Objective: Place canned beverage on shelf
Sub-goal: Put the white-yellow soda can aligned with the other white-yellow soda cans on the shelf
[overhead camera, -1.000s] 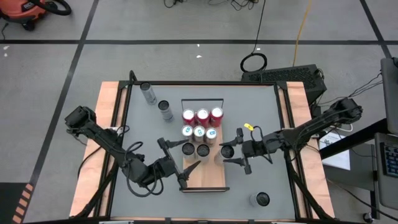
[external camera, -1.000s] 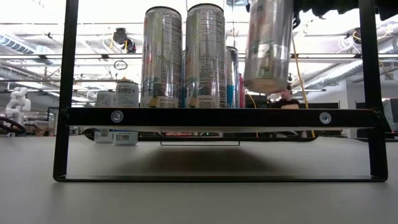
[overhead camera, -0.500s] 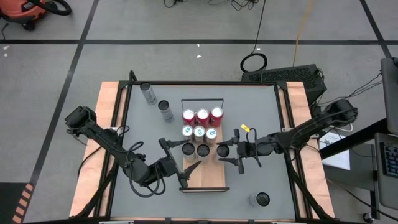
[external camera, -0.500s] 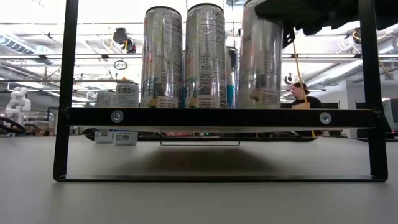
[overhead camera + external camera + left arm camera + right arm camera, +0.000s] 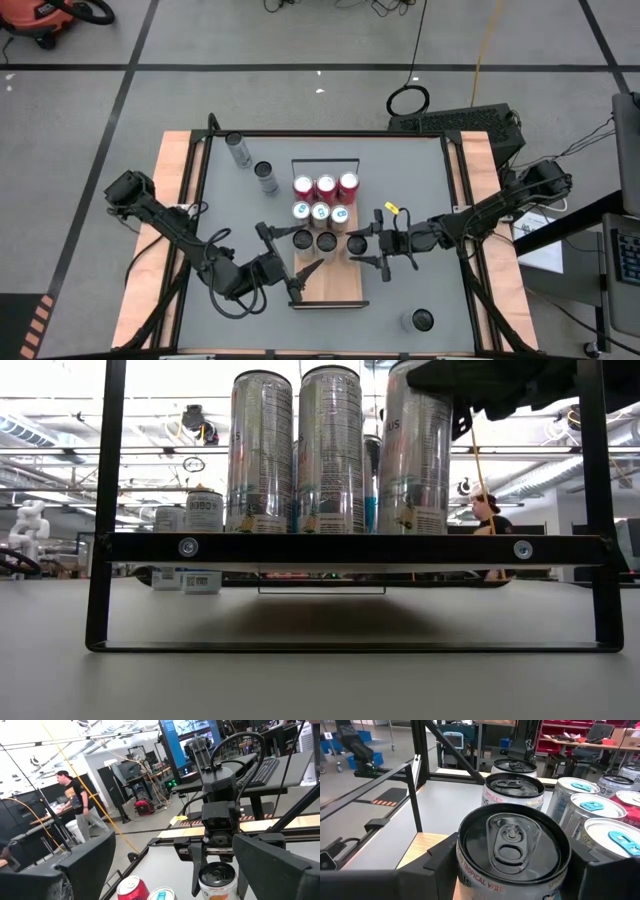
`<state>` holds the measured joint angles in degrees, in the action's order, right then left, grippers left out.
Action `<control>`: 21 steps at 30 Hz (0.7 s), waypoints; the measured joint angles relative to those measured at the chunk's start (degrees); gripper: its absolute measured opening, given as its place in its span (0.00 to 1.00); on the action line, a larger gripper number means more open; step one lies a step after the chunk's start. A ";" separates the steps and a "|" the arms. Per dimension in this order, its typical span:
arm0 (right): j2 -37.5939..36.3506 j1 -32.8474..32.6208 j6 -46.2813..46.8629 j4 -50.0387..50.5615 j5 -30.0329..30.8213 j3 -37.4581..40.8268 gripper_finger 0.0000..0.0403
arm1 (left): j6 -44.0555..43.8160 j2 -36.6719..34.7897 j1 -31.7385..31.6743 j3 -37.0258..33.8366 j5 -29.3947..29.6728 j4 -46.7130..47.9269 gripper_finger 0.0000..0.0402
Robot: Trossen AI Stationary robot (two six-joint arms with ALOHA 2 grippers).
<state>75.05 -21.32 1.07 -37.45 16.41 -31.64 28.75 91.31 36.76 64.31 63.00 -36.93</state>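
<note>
Standing upright on the shelf (image 5: 343, 285), third in the front row beside two other dark-topped cans, the black-topped can (image 5: 512, 845) sat w/ the right gripper (image 5: 367, 247) closed round its sides. Left gripper (image 5: 297, 278) hung wide open over the shelf's left edge, holding nothing.

One camera hangs overhead looking straight down on the whole counter (image 5: 230, 300); another sits at counter height, level, close to the shelf (image 5: 350, 548). Each wrist camera looks forward past its own arm. All views share the cans (image 5: 325, 215).
</note>
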 joint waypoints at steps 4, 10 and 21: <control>0.00 0.00 0.34 -0.02 0.02 0.00 0.53 | 0.00 -0.01 0.01 0.00 0.00 0.00 0.99; 0.00 0.00 0.47 0.00 0.02 0.00 0.53 | 0.00 -0.01 -0.01 0.00 0.00 0.17 0.99; -0.15 0.00 1.13 -0.57 0.58 -0.05 0.68 | 0.00 0.02 -0.01 0.00 0.00 0.17 0.99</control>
<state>74.89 -21.32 2.20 -38.02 16.99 -31.68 28.75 91.33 36.75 64.31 63.00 -36.75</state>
